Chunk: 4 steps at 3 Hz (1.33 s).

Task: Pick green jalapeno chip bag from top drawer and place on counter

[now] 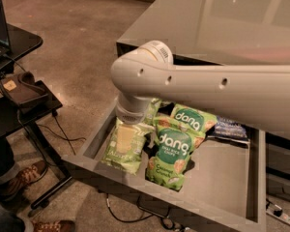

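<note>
Under gripper [129, 122]: bag [122, 150], top twd rear

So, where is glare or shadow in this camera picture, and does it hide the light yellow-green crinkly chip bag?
Camera view: soft pale reflections lie on the glossy grey counter; the dark grey top drawer is shaded at its back under the white arm. The light yellow-green crinkly chip bag is evenly lit, no glare on it; the gripper is right over its top edge, at the drawer's left.

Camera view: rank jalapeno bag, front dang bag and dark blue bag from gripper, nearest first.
1. green jalapeno chip bag, just below the gripper, at left.
2. front dang bag, in the middle.
3. dark blue chip bag, back right.
</note>
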{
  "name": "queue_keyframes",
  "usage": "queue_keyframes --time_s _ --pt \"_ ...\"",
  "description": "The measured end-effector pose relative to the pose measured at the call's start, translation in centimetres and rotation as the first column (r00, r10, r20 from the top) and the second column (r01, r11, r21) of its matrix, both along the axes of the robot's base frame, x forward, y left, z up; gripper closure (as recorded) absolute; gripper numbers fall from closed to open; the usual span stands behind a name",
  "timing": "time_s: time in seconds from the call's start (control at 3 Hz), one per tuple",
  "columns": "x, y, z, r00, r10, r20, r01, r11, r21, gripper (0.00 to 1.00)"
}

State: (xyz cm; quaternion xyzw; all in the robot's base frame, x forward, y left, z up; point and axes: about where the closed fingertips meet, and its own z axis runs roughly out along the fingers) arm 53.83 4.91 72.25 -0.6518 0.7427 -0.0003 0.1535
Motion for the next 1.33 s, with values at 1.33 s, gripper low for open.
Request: queue_keyframes --time_s 1.33 --pt "-0.4 3.5 -5.3 0.9755 0.083 -0.204 -0.047 0.984 0.174 0.0"
